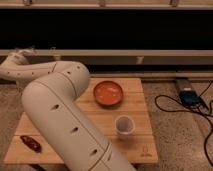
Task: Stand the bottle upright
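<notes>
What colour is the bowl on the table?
The bowl is orange-red, camera view; the hand is at upper left.

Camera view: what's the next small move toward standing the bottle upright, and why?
Probably swing the arm a little clear of the table. No bottle shows: only the orange bowl, white cup and a reddish item are visible, and the arm hides the table's left half. The claw sits off beyond the table's back-left corner.

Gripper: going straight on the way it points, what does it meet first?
The gripper is past the table's far left corner, seemingly aimed at the pale wall ledge. Probably the ledge first, but depth is unclear. The bottle is not in view.
</notes>
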`<state>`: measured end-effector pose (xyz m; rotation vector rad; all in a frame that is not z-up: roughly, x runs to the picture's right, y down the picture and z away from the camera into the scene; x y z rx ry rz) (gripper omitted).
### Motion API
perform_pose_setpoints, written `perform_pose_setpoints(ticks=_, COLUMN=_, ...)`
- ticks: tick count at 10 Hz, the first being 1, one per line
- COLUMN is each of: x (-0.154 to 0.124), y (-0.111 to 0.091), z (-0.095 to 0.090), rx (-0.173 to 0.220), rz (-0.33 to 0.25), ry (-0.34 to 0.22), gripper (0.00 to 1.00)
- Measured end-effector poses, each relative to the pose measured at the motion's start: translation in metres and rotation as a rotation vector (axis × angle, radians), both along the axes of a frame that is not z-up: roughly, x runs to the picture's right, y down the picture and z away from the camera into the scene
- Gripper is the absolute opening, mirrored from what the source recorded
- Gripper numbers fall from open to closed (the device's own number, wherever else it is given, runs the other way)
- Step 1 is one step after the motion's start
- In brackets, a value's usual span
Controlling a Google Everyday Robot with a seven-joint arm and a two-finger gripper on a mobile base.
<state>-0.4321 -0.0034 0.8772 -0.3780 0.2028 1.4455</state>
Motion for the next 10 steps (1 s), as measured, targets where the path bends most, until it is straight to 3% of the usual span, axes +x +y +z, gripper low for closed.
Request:
perform_pose_setpoints(ticks=8, x=-0.027, y=0.007, z=0.037, rx=-0.03, rz=-0.009, ry=0.054, gripper=0.65)
perform_pose_setpoints(ticks=10, x=-0.028, y=0.012, z=0.051, rx=-0.053, rz=-0.015, ry=0.081, gripper=0.65)
